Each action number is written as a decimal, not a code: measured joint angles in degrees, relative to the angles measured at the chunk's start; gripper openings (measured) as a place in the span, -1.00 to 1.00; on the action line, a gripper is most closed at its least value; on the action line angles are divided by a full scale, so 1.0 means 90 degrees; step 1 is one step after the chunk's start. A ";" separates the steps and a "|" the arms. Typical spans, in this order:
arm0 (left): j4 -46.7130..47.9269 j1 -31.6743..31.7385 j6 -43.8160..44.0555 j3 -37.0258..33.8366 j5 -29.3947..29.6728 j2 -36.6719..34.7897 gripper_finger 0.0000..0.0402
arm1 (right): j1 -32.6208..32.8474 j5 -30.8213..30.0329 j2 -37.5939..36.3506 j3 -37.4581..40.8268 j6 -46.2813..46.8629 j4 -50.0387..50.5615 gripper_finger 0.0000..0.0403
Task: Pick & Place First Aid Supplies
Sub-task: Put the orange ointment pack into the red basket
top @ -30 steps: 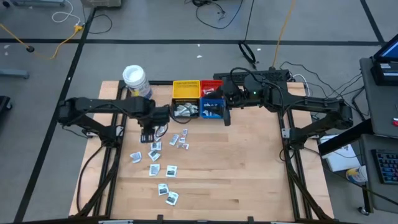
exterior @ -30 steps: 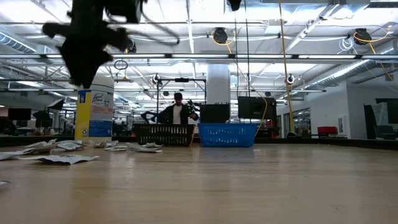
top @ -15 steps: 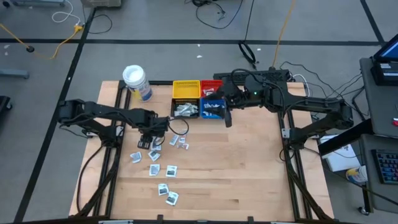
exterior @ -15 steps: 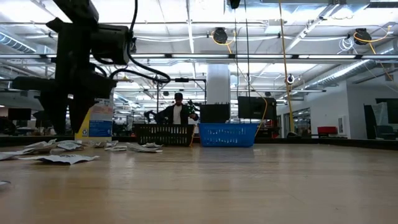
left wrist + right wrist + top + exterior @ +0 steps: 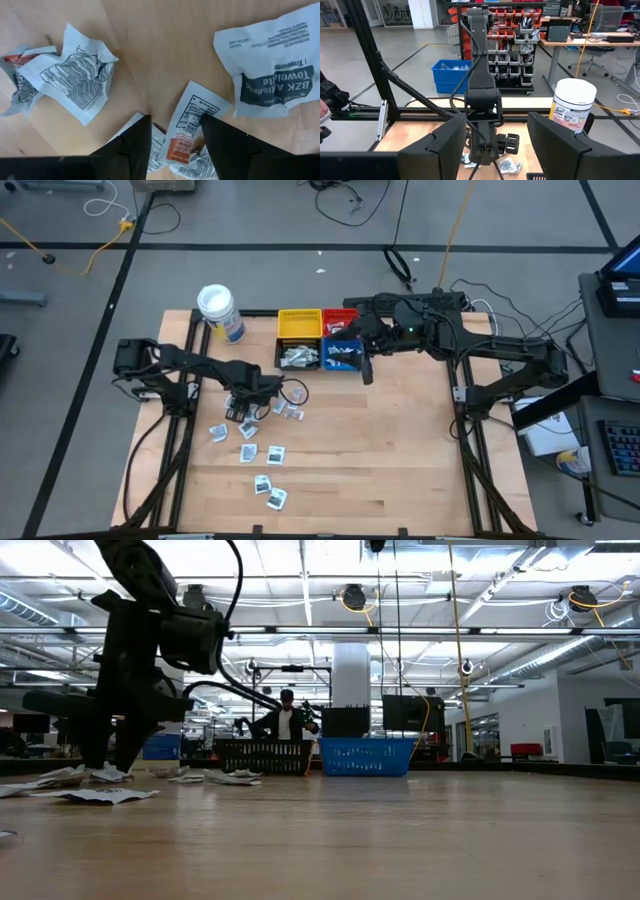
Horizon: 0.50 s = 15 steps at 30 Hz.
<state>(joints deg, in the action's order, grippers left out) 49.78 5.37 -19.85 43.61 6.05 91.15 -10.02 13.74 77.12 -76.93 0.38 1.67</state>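
Several first aid supplies, small white packets (image 5: 248,452), lie scattered flat on the wooden table's left half; more fill the black bin (image 5: 298,357) and the blue bin (image 5: 342,355). My left gripper (image 5: 244,408) points straight down, low over the pile (image 5: 112,755). It is open, its fingers standing on either side of a packet with an orange mark (image 5: 181,134); whether they touch it I cannot tell. My right gripper (image 5: 366,370) waits open and level, high up beside the blue bin, with nothing between its fingers (image 5: 495,165).
A white-lidded round jar (image 5: 218,308) stands at the table's far left corner. A yellow bin (image 5: 299,325) and a red bin (image 5: 338,320) stand behind the black and blue ones. A crumpled packet (image 5: 75,80) and a towelette packet (image 5: 272,75) lie close to my left fingers. Bare wood (image 5: 400,450) spreads to the right.
My left gripper has come straight down from well above the table to just over the packets and has rolled about its own axis; the gap between its fingers looks the same. The packets have not moved.
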 joint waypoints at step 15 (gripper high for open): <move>-0.0236 -0.0027 -0.0060 -0.0021 -0.0502 0.0006 -0.92 | 0.0000 -0.0043 0.0000 0.0000 -0.0361 -0.0062 0.04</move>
<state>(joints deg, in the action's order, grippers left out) 47.66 5.13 -20.39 43.42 1.54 91.20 -10.02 13.35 77.12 -76.93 -2.87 1.11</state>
